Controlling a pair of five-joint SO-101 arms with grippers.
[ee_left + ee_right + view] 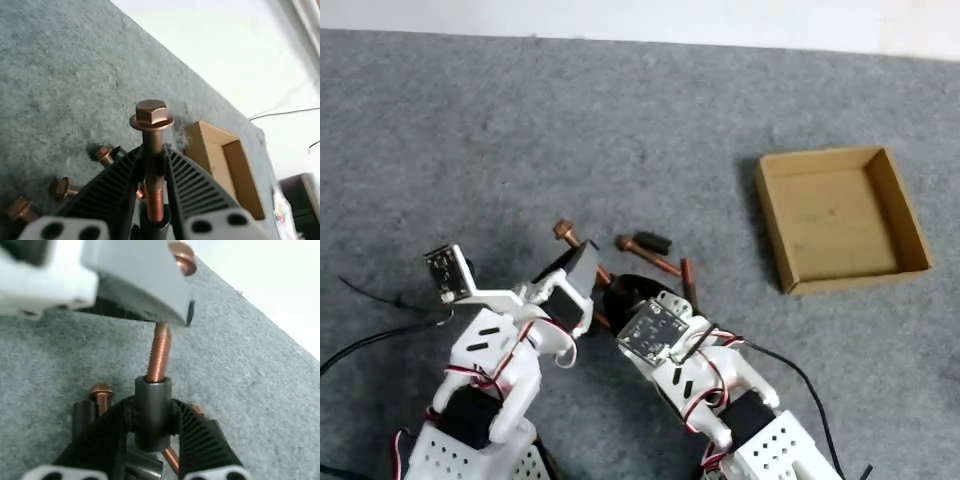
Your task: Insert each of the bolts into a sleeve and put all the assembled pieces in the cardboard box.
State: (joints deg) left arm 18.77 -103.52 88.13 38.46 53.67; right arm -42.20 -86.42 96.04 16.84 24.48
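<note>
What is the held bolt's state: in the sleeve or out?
Partly in. The tip of the bolt sits in the mouth of the sleeve; most of its shank is outside. How deep: cannot tell.

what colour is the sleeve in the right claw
Dark grey to black sleeve, seen best in the right wrist view, held in the right claw.

1. You have no text, label, number or sign that can be read in any view.
2. Your cardboard box is plain brown; the bolt head and the sleeve carry no legible mark.
</note>
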